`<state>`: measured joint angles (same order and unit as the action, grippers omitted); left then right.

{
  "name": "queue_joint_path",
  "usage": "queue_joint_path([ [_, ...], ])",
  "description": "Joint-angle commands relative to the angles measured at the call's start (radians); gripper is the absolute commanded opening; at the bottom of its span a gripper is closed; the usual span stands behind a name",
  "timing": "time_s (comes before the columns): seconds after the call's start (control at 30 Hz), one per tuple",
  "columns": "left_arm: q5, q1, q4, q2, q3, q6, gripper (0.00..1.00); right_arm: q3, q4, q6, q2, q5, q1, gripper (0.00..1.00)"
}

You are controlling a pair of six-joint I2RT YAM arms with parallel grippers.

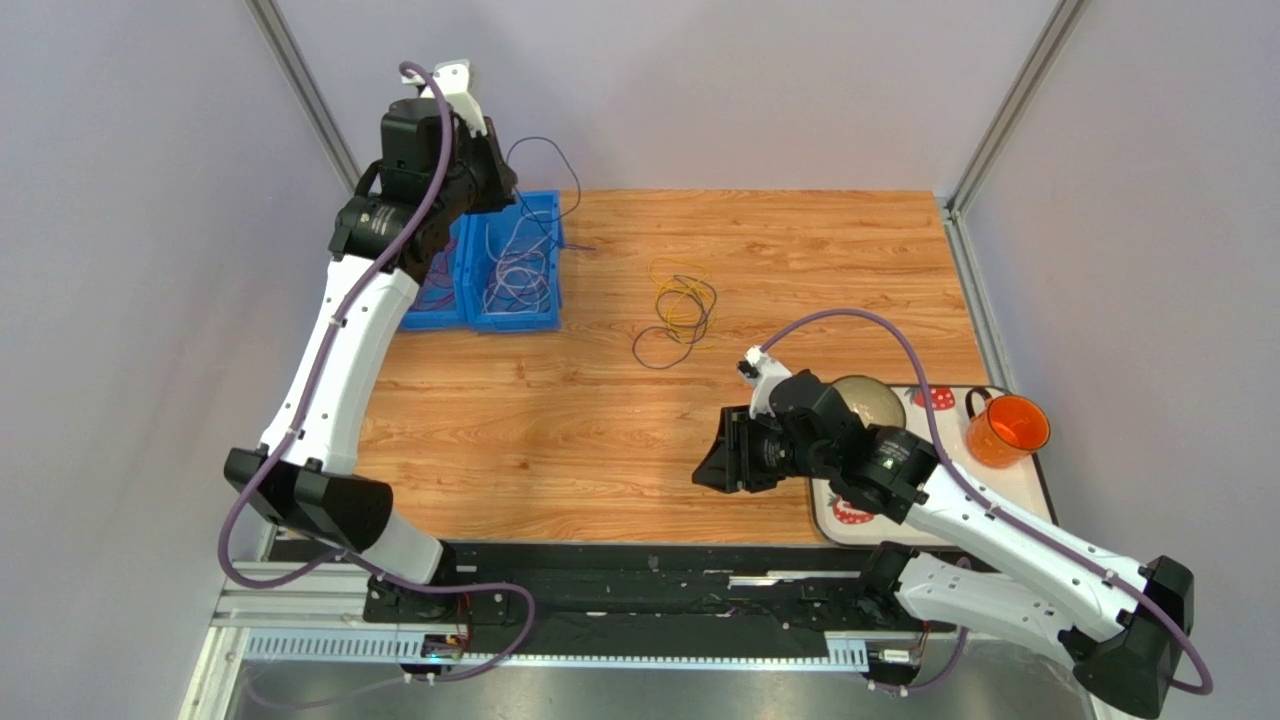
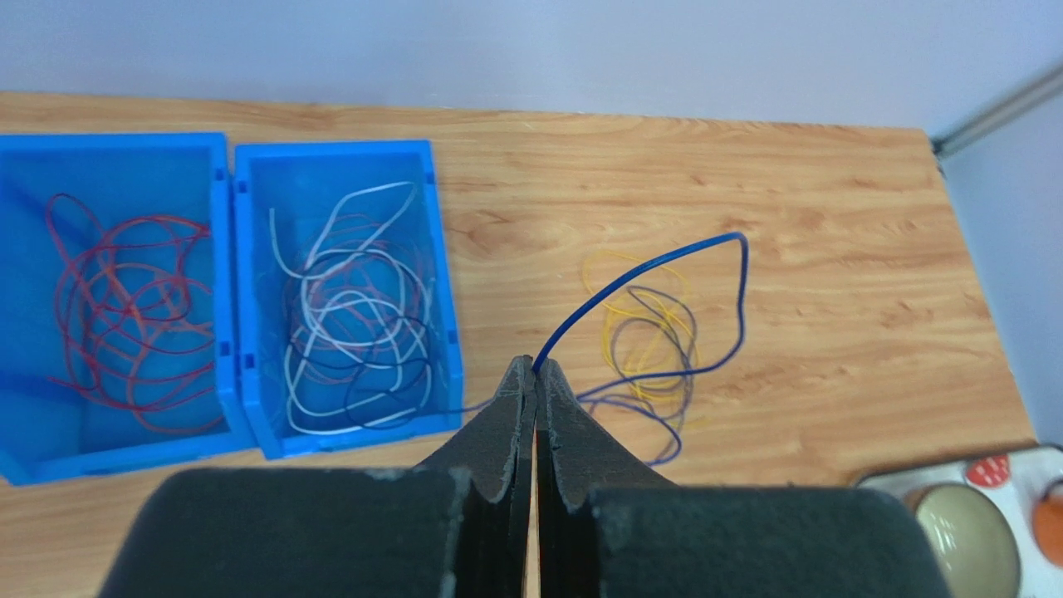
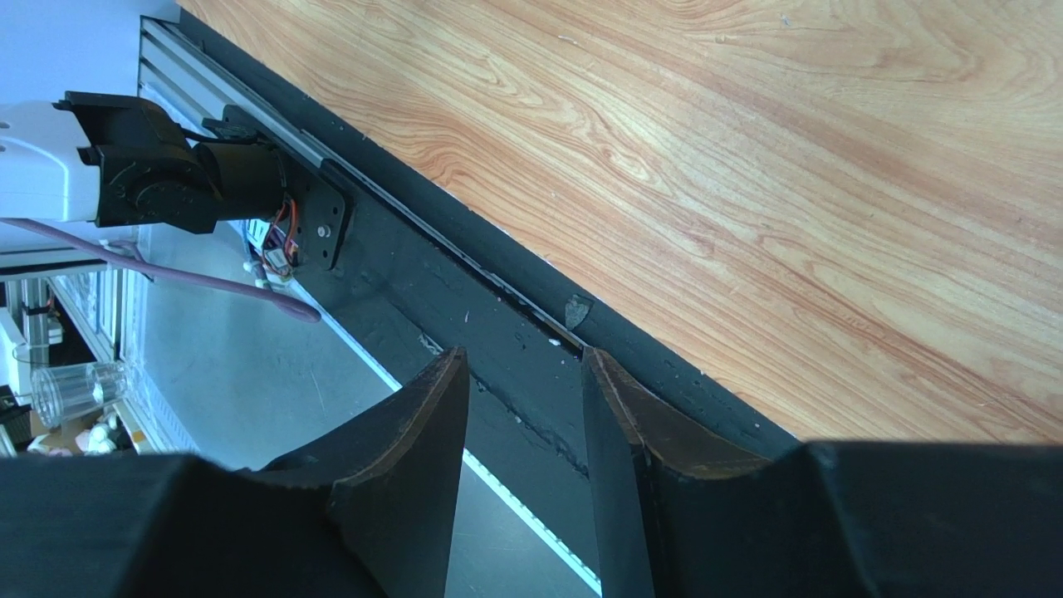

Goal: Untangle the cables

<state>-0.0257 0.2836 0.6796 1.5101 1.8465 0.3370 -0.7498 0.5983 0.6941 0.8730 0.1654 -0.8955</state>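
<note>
One cable (image 2: pixel 624 292) (perhaps blue) in left end effector (image 2: pixel 535 371)

Wooden table (image 1: pixel 601 435). Far left: two blue bins (image 2: pixel 228 312), side by side, touching. Near centre: loose cables (image 1: pixel 676 318), yellow and dark loops, probably purple, overlapping on bare wood. Near right: white tray (image 1: pixel 1025 488), partly hidden.

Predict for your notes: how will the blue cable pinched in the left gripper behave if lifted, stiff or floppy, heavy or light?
Probably springy rather than limp: the blue cable arches up from the shut left gripper unsupported. Likely very light, being thin. Its far part hangs clear of the yellow and dark loops, so it should not drag them.
</note>
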Motion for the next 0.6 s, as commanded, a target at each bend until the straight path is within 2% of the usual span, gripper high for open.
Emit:
queue_joint_path([
  [0.0,-0.043,-0.052,0.003,0.062,0.069,-0.027,0.0,-0.025,-0.005,-0.024,0.012,-0.02,-0.003,0.42],
  [0.23,-0.048,-0.139,0.035,0.22,0.183,-0.013,0.0,-0.034,-0.008,-0.042,0.047,-0.014,-0.003,0.42],
  [0.37,-0.043,-0.164,0.012,0.266,0.189,0.011,0.0,-0.034,-0.009,-0.05,0.064,-0.018,-0.003,0.42],
  [0.47,-0.007,-0.19,0.066,0.329,0.233,0.048,0.25,-0.034,-0.011,-0.053,0.073,-0.014,-0.005,0.42],
  [0.5,-0.008,-0.199,0.09,0.346,0.255,0.06,0.38,-0.036,-0.012,-0.054,0.08,-0.012,-0.003,0.42],
  [0.57,0.004,-0.207,0.135,0.38,0.292,0.076,0.48,-0.037,-0.012,-0.056,0.083,-0.009,-0.003,0.42],
])
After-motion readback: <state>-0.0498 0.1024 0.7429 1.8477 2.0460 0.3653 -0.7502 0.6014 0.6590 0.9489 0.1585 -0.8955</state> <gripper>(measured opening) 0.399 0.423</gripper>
